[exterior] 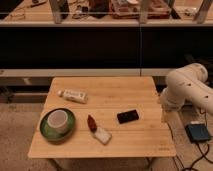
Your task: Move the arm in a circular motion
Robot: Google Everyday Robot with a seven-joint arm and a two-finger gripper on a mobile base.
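Note:
The arm [184,86] is glossy white, made of thick tubular segments with rounded joints and small dark screw holes. It stands at the right edge of the camera view, just off the right side of the wooden table [130,87], well above tabletop height. Only its thick joints and one segment show, and this segment runs out of the frame to the right. The gripper is not in view; it lies outside the frame or behind the arm's segments.
On the table are a white bottle lying on its side [73,95], a white bowl [58,120] on a green plate [46,132], a small red object [92,122], a white packet [102,135] and a black phone [128,116]. A dark box with cables [198,132] sits on the floor at right. A dark shelf wall [100,47] stands behind.

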